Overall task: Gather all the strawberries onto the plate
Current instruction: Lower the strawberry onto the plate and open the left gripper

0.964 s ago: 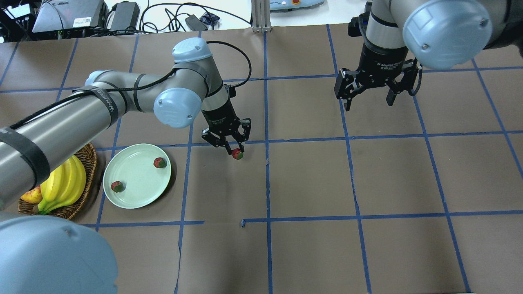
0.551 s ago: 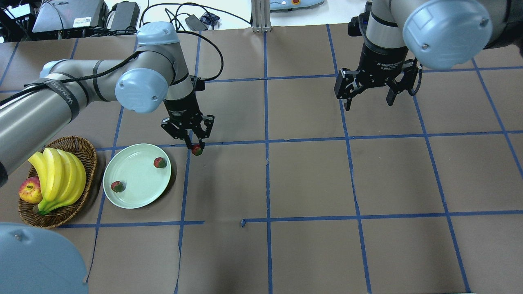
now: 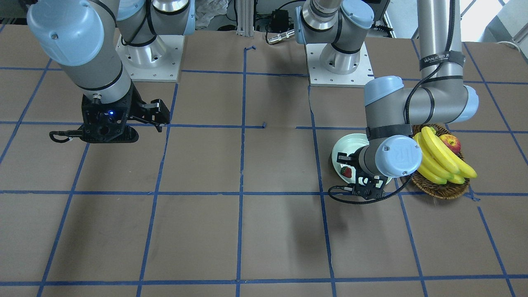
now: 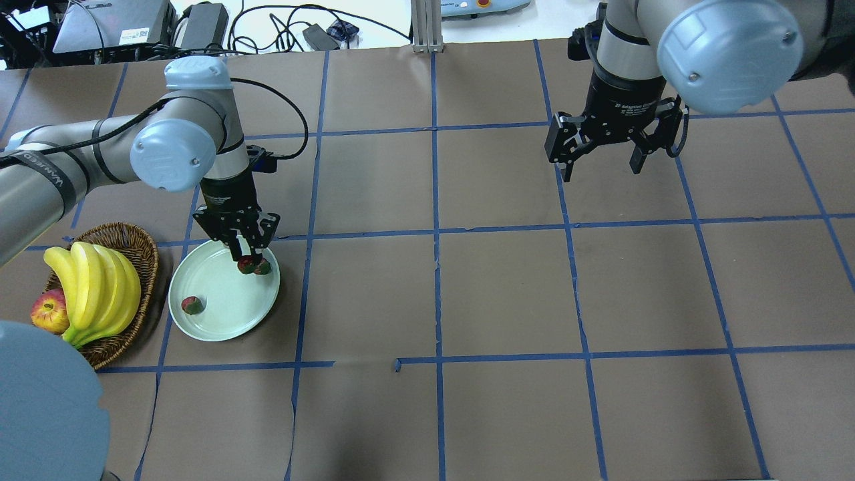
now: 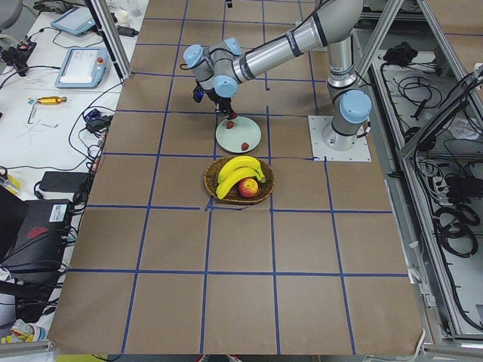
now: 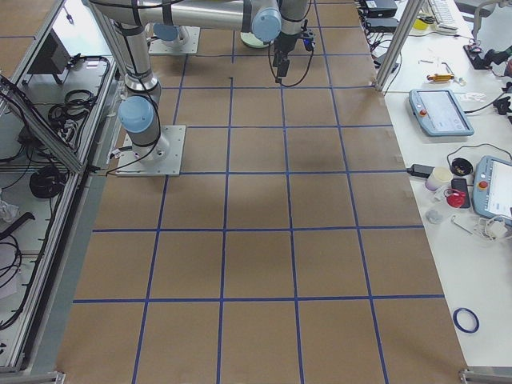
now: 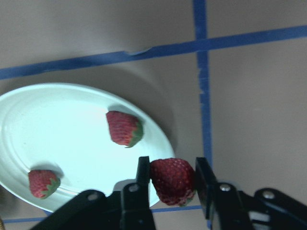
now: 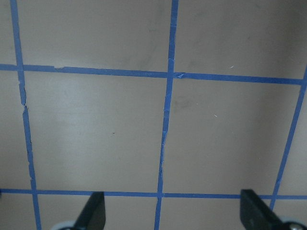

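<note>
My left gripper (image 4: 246,260) is shut on a red strawberry (image 4: 244,265) and holds it just above the right part of the pale green plate (image 4: 220,294). In the left wrist view the held strawberry (image 7: 172,179) sits between the fingers over the plate's (image 7: 57,129) rim. Two more strawberries lie on the plate: one right beside the held one (image 4: 262,268) and one at the near left (image 4: 192,305). They also show in the left wrist view (image 7: 123,128) (image 7: 43,183). My right gripper (image 4: 601,167) is open and empty, high over the far right of the table.
A brown wicker basket (image 4: 137,244) with bananas (image 4: 93,287) and a red-yellow apple (image 4: 48,314) stands close to the left of the plate. The table is brown paper with a blue tape grid (image 4: 437,230). Cables and devices lie beyond the far edge.
My left gripper has carried the strawberry leftward from the table's middle to over the plate. The right arm has not moved.
</note>
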Robot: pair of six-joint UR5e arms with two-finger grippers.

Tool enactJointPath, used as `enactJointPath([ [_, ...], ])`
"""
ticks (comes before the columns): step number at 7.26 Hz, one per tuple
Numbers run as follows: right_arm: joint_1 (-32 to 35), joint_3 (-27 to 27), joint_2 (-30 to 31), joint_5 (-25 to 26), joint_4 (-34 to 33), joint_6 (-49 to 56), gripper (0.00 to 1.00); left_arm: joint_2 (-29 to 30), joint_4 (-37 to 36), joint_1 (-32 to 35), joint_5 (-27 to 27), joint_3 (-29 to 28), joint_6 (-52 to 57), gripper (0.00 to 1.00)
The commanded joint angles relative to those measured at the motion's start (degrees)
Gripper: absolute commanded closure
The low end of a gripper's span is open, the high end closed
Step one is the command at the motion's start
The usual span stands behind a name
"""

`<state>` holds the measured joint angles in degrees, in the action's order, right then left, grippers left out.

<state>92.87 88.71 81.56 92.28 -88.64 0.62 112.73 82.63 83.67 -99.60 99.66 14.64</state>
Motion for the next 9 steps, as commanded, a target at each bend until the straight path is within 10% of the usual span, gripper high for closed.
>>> enactJointPath([
  [1, -0.15, -0.03, 0.00, 0.09, 0.22, 0.17, 0.00, 0.47, -0.18, -3.51, -1.83, 0.97, 3.99, 0.63],
  [2, -0.15, -0.03, 0.00, -0.34, 0.57, 0.00, 0.00, 0.21, -0.97, -3.52, -1.74, 0.80, 3.65, 0.04],
  [9, 0.29, -1.08, 0.62, -0.87, 0.48, -0.18, 0.00, -9.44, -2.39, 4.55, 7.57, -7.98, -15.15, 0.00],
])
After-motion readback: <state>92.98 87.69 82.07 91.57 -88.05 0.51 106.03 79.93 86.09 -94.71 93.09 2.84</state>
